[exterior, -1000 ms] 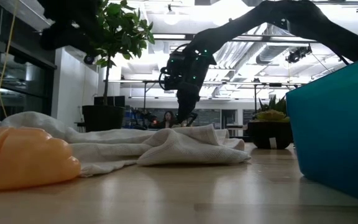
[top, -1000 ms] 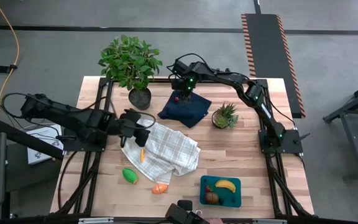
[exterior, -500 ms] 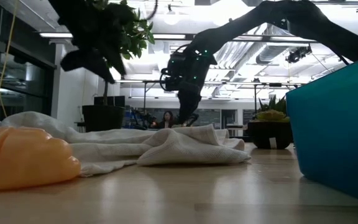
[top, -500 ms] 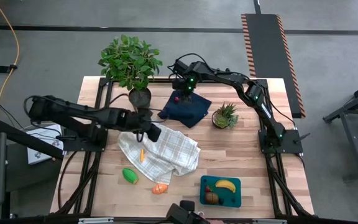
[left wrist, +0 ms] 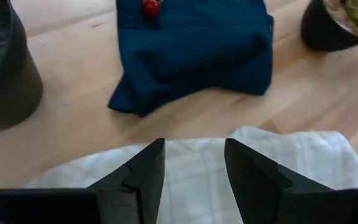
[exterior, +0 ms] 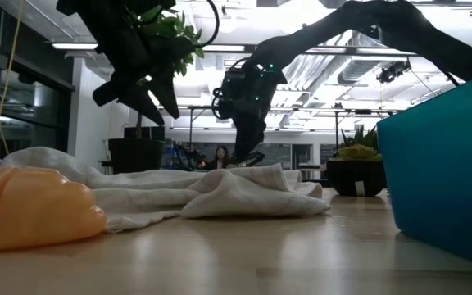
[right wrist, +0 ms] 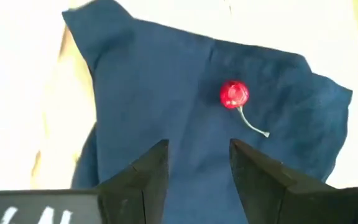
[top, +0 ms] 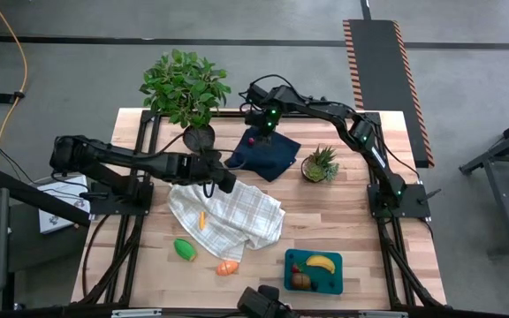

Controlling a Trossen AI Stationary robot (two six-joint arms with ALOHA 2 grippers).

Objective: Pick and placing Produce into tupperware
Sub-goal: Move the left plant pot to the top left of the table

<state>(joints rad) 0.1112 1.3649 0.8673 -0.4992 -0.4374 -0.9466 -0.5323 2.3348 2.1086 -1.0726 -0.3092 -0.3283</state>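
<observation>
Left gripper [left wrist: 194,171] parted and empty above the white checked towel [top: 228,216], navy cloth [left wrist: 197,50] beyond its fingertips. Right gripper [right wrist: 194,165] parted, empty over that cloth, 1 red cherry [right wrist: 234,94] just ahead of its fingers. Risk: pinching cloth with the cherry, dragging both. Tupperware [top: 313,271] well apart, near edge.

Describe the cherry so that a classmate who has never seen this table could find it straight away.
Start at the large leafy potted plant at the table's far edge; beside it lies a dark navy cloth. The cherry rests on that cloth, below the right gripper. It is the only small, round, red thing there, with a thin stem.
</observation>
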